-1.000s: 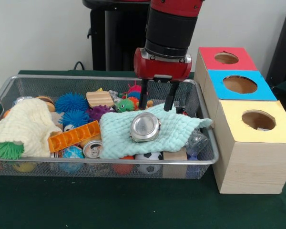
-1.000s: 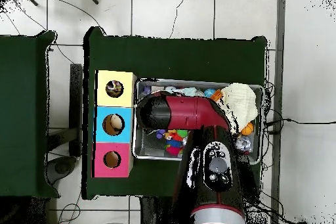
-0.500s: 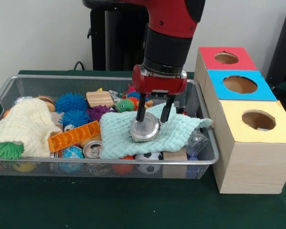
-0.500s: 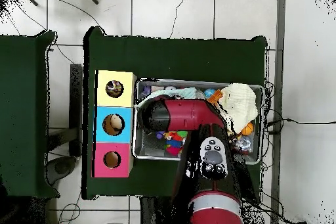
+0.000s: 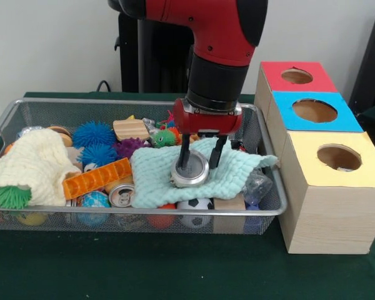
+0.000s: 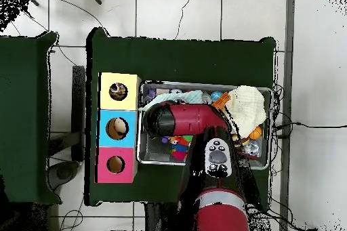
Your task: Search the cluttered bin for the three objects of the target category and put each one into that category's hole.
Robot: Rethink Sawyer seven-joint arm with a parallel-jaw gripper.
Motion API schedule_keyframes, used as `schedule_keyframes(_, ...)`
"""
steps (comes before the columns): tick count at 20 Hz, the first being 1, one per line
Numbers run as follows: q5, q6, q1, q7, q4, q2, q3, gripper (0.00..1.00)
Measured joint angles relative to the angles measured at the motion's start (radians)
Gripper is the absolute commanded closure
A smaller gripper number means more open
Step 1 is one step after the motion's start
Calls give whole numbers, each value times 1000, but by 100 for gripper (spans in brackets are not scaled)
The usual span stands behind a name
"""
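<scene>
Pincer [image 5: 199, 161] is down in the wire bin [image 5: 270, 187], fingers spread apart, one over the round silver tin [image 5: 189, 172] and the other right of it, not clenched on it. That tin sits on a mint green cloth [image 5: 237, 170] toward the bin's right side, with the three coloured hole boxes [image 5: 328, 187] just right of it.

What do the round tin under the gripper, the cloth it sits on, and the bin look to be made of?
The round tin looks like shiny bare metal: silvery rim, reflective top. The mint cloth seems soft knit or waffle-weave fabric, with a ribbed surface and draped folds. The bin is grey wire mesh, see-through, with a smooth metal rim. The gripper has one finger over the tin, the other right of it.
</scene>
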Motion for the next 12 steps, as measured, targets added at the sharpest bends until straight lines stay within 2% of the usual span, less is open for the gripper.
schedule_keyframes(12, -2, -46, -7, 0, -49, 54, -2, 0)
